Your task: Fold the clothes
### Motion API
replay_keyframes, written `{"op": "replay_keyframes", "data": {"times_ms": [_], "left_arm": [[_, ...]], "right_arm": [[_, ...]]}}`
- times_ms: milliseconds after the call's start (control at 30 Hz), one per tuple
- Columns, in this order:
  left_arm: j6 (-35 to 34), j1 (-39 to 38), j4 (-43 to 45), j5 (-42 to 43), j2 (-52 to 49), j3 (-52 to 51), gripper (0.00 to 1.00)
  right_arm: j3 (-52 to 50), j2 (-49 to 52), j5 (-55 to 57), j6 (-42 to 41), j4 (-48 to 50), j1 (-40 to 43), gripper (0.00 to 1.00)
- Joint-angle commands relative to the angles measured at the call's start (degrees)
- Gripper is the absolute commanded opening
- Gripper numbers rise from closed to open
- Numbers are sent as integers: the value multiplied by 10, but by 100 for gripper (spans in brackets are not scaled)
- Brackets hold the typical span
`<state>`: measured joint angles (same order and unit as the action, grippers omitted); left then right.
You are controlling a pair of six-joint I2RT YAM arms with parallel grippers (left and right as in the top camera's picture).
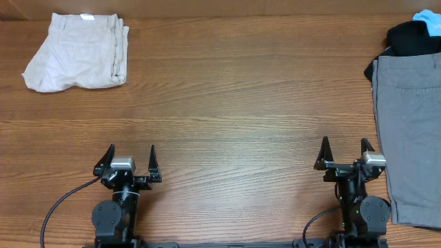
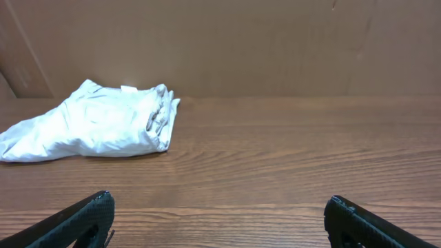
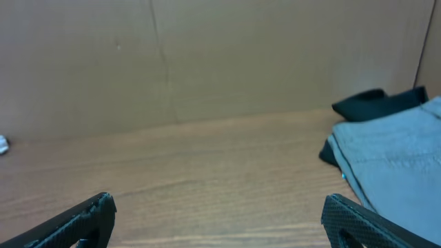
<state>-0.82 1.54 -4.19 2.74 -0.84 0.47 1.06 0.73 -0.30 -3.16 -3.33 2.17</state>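
The grey shorts [image 1: 412,134] lie flat at the table's right edge, running from back to front; they also show in the right wrist view [image 3: 393,162] at the right. My right gripper [image 1: 344,155] is open and empty just left of the shorts, not touching them; its fingertips frame bare wood [image 3: 219,203]. My left gripper [image 1: 131,160] is open and empty at the front left, far from the shorts; its fingers frame bare wood [image 2: 219,203].
A folded white cloth lies at the back left, also in the left wrist view [image 2: 96,124]. A black garment [image 1: 412,38] and a blue item [image 1: 428,22] sit at the back right, behind the grey shorts. A brown wall stands behind the table.
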Motion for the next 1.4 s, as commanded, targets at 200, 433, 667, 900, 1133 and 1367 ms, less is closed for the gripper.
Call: {"op": "replay_keyframes", "data": {"times_ms": [200, 433, 667, 900, 1133, 1367], "left_arm": [[15, 3, -1, -4, 6, -2, 100], [15, 3, -1, -4, 6, -2, 100], [15, 3, -1, -4, 6, -2, 100], [15, 3, -1, -4, 6, -2, 100], [15, 3, -1, -4, 6, -2, 100], [15, 3, -1, -4, 6, -2, 100]], "right_arm": [[-6, -6, -312, -213, 5, 2, 100], [-6, -6, -405, -313, 65, 2, 100], [71, 0, -317, -314, 230, 2, 100], [276, 159, -171, -111, 19, 2, 100], [560, 514, 63, -1, -217, 3, 100], [872, 857, 89, 36, -477, 14, 100]]}}
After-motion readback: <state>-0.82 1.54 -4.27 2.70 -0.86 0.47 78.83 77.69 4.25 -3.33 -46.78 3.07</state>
